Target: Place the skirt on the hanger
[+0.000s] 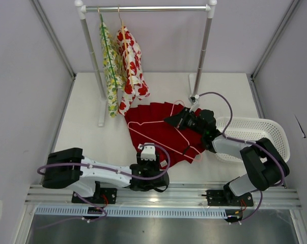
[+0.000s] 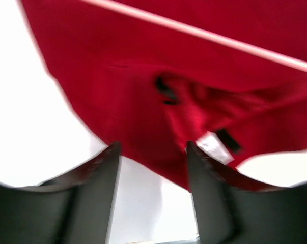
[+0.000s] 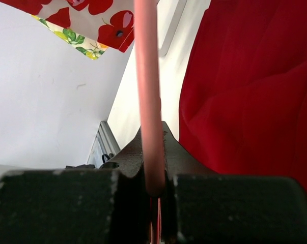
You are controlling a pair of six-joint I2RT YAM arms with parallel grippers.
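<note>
Red skirt (image 1: 153,134) lies spread at centre, hanger (image 3: 149,101) on top. Right gripper (image 3: 154,188) is clamped on the hanger wire. Left gripper (image 2: 153,150) has jaws apart at the skirt's near edge by the label (image 2: 213,146). Risk: the thin wire twists in the pinch, or the left grabs a single layer.

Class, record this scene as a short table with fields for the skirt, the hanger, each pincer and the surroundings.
Skirt: deep red, spread on the table.
Hanger: pale pink wire, on top of the skirt.
Right pincer: shut on the hanger.
Left pincer: open, at the skirt's near edge.
Surroundings: two patterned garments hanging on the rail; white basket at right.
</note>
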